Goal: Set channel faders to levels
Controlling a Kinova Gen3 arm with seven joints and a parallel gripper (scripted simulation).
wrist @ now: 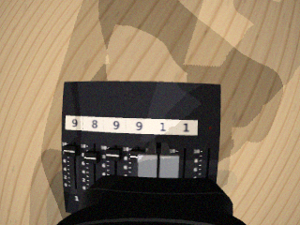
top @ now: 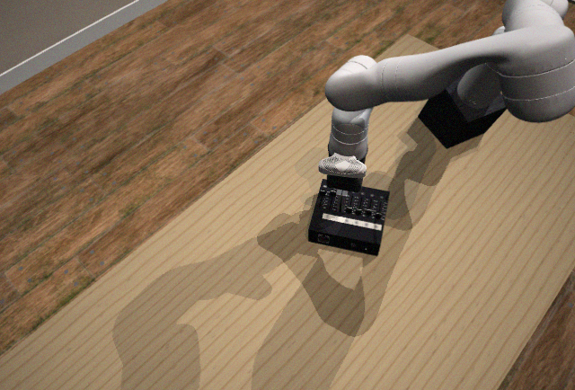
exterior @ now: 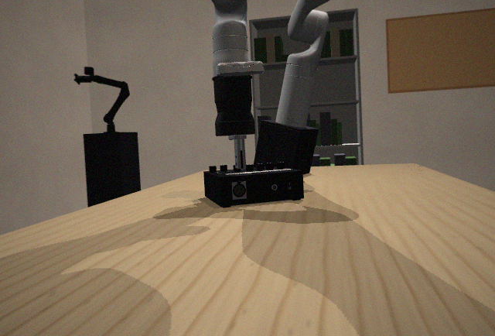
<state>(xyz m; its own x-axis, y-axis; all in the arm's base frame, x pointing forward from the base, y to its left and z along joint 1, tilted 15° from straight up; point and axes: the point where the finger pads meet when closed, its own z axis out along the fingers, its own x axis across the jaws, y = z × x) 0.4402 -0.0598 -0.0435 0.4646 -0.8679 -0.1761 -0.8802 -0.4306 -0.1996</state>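
The gripper [wrist: 157,167] is being held pressed shut with nothing in it, tips down among the fader caps with the slots running away from it toward the tape [wrist: 130,126]. Just past it, that strip is being read as 9 8 9 9 1 1 on the black desk [top: 349,232], which is being kept flat on the table [top: 464,260].

A: Desk [top: 348,230] — black casing, pale tape strip [wrist: 130,127] with dark digits 9 8 9 9 1 1.

B: Fader caps [wrist: 88,159] black, light line across each. Table [top: 418,306] pale tan, striped grain. Floor [top: 139,98] reddish-brown planks. Arm [top: 418,75] light grey; gripper [exterior: 239,155] grey fingers, black body.
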